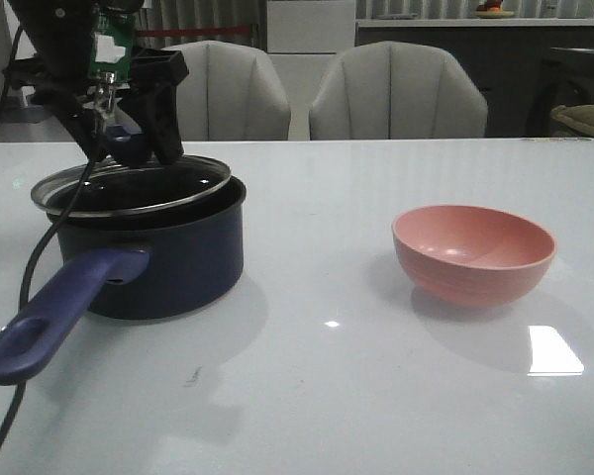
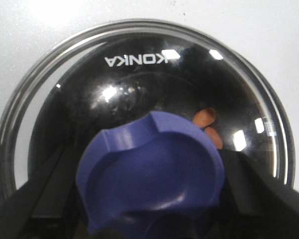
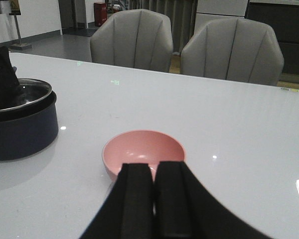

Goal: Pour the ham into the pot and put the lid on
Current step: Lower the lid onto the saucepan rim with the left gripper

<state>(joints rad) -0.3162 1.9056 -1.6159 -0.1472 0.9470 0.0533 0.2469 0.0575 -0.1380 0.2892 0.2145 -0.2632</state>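
Observation:
The dark navy pot point(image 1: 173, 262) stands at the left of the table, its purple-blue handle point(image 1: 59, 312) pointing toward me. The glass lid point(image 1: 129, 188) lies slightly tilted over the pot's mouth, its left edge past the rim. My left gripper point(image 1: 129, 124) is shut on the lid's dark blue knob point(image 2: 149, 174), with fingers point(image 2: 40, 199) on both sides. Orange-pink ham bits point(image 2: 205, 117) show through the glass inside the pot. My right gripper point(image 3: 153, 172) is shut and empty, well back from the pink bowl point(image 3: 142, 149); it is out of the front view.
The pink bowl point(image 1: 473, 252) sits empty at the right middle of the white table point(image 1: 317, 376). Two grey chairs point(image 1: 396, 94) stand behind the far edge. The left arm's cable point(image 1: 35, 257) hangs beside the pot.

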